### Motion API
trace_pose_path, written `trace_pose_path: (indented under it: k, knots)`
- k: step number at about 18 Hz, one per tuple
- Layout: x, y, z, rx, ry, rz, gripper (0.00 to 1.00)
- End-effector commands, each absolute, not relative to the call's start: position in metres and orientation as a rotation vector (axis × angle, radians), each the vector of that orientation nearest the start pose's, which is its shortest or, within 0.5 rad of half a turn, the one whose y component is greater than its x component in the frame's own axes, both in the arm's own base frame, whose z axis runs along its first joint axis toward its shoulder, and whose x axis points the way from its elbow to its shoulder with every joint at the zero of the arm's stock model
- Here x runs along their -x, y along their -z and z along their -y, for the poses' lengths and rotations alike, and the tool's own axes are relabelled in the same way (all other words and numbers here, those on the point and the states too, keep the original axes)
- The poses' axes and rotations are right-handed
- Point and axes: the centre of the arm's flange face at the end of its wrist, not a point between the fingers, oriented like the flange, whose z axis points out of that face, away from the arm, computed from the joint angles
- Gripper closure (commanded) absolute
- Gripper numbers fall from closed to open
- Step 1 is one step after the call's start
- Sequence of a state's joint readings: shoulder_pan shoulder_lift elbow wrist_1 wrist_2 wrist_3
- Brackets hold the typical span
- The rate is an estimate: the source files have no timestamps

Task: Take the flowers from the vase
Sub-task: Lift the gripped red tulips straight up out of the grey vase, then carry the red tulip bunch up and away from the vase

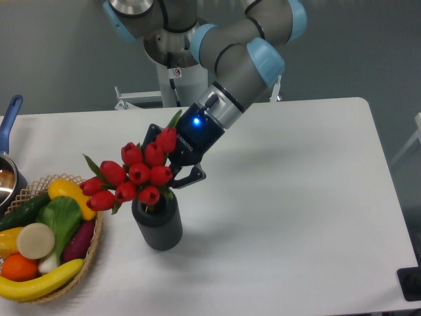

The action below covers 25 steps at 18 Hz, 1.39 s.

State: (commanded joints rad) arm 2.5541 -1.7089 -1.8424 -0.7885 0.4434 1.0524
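The flowers, a bunch of red tulip buds with green leaves, stand in the vase and lean to the left. The vase is a dark grey ribbed cylinder, upright on the white table left of centre. My gripper reaches down from the upper right and sits right behind the buds, just above the vase's mouth. Its black fingers stand spread on either side of the bunch, and the buds hide their tips. The stems are hidden inside the vase.
A woven basket with fruit and vegetables stands at the left edge, close to the vase. A pot with a blue handle is at the far left. The arm's base is behind the table.
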Motion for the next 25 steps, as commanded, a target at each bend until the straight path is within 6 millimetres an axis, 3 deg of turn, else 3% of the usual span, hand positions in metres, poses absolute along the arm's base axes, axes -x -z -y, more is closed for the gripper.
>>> trace_pose_path:
  k: [7,15,19,23,25]
  knots:
    - [0.332,-0.468,-0.466,1.953,0.315,-0.219,0.59]
    - [0.347,-0.498,-0.446,1.933,0.262,-0.170,0.59]
    - [0.378,-0.512,-0.415,1.909,0.211,-0.098,0.59]
    - [0.430,-0.510,-0.363,1.900,0.125,0.012,0.59]
    - [0.450,-0.501,-0.348,1.900,0.093,0.027,0.59]
